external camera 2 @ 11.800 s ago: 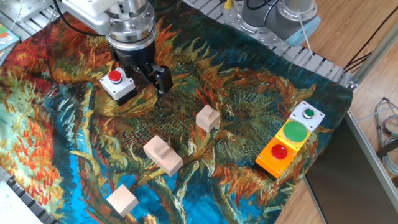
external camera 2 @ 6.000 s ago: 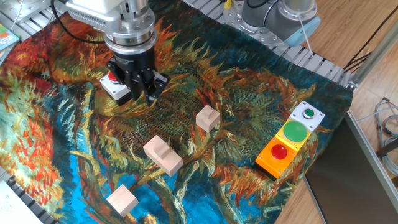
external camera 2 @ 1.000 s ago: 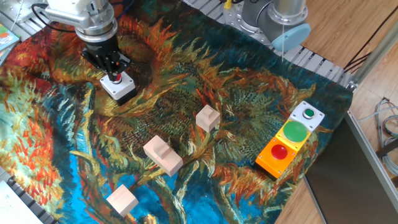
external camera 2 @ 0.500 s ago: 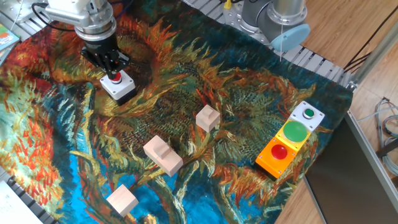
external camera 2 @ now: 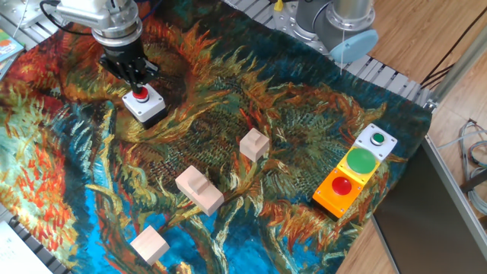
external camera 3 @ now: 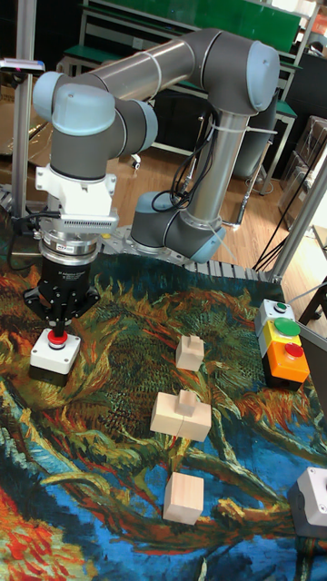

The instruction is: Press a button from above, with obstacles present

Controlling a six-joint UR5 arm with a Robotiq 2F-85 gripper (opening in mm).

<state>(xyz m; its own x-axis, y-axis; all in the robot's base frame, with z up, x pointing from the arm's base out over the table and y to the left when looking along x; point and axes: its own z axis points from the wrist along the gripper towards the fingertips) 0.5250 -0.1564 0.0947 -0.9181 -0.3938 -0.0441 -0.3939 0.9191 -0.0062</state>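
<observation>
The button (external camera 2: 141, 94) is a small red cap on a square white housing (external camera 2: 146, 106) at the far left of the cloth; the tall fixed view shows the button (external camera 3: 56, 340) too. My gripper (external camera 2: 137, 84) points straight down right over the cap, fingers shut together, tips at or just above the red top (external camera 3: 58, 330). Three pale wooden obstacles lie to the right and nearer the front: a small cube (external camera 2: 254, 144), a stepped block (external camera 2: 199, 189) and another cube (external camera 2: 149, 244). All of them are well apart from the gripper.
At the right edge stands a row of other buttons: a red one in orange housing (external camera 2: 342, 185), a large green one (external camera 2: 362, 161) and a small green one in white housing (external camera 2: 377, 139). A grey box (external camera 3: 310, 497) sits at the front right corner.
Over the last second the gripper has moved down and across to the button, and a bit less of the red cap shows. The blocks have not moved.
</observation>
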